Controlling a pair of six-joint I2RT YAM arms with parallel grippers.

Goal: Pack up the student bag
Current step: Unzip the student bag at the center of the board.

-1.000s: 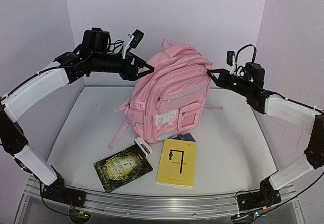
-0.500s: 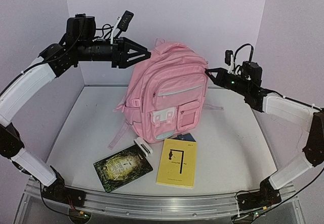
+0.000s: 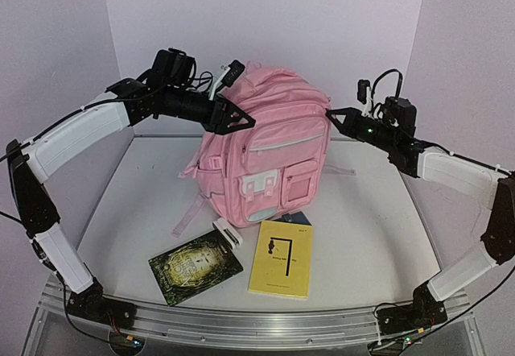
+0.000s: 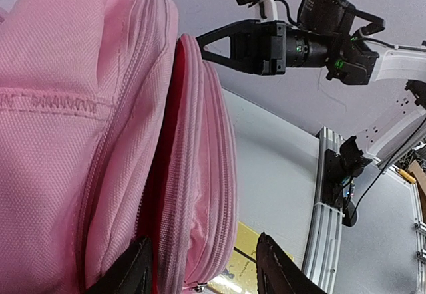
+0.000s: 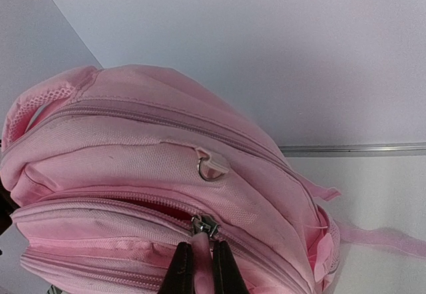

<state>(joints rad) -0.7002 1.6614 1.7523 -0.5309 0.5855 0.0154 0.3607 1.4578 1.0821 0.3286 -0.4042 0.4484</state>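
Observation:
The pink student bag [image 3: 269,155] stands upright mid-table, with the zip of a front compartment partly open and red lining showing. My right gripper [image 3: 331,117] is at the bag's upper right. In the right wrist view it [image 5: 198,264] is shut on the pink zip pull [image 5: 200,249] just below the metal slider [image 5: 207,225]. My left gripper [image 3: 241,119] is at the bag's upper left. In the left wrist view it [image 4: 203,274] is open, its fingers [image 4: 135,272] either side of the front panel beside the open zip gap [image 4: 166,147].
A yellow book [image 3: 282,263] and a dark green book [image 3: 195,266] lie flat in front of the bag. A blue book [image 3: 296,218] pokes out from under it. A pink strap trails to the front left, and a white object lies by the dark green book. Walls stand close behind.
The bag stayed standing upright. My left gripper rose off it, then came down and forward to its upper left edge. My right gripper stayed on the zip pull.

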